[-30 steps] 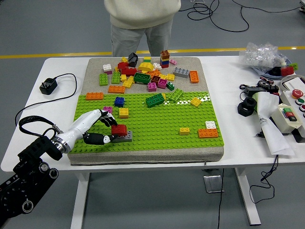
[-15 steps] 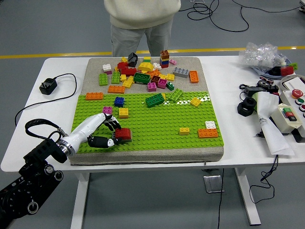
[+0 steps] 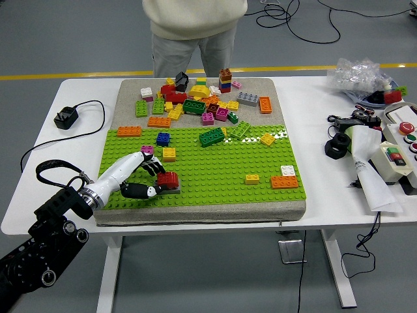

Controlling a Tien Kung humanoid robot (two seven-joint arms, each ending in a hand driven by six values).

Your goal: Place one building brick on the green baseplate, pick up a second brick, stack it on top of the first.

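Left robot hand (image 3: pixel 151 182): you have it low over the baseplate's near left corner, thumb and fingers closed on the red brick (image 3: pixel 168 179); the arm comes in from the desk's near left edge.
Right robot hand: nowhere in the head view; you cannot count on it here.
Red brick: held in the fingertips, sitting on or just above a grey brick (image 3: pixel 173 190); whether its studs have locked you cannot tell from this angle.
Grey brick: on the green baseplate (image 3: pixel 215 169), close to its near edge, mostly hidden under the red one; it reads as the first brick, already placed.
Stage: by my judgement you are at the stacking step, pressing or aligning the second brick.
Risk one: if the red brick sits skewed on the studs, pressing will tilt it, and it may pop off when you let go.
Risk two: opening the fingers before the bricks have locked could drag the red brick sideways with the thumb.
Risk three: the stack is near the baseplate's edge; a sideways shove could slide the grey brick off its studs.
Neighbours: a yellow brick (image 3: pixel 169 154) and a pink brick (image 3: pixel 147 150) lie just beyond the fingers; lift straight up to avoid them.
Person: stands at the desk's far side, hands out of view.
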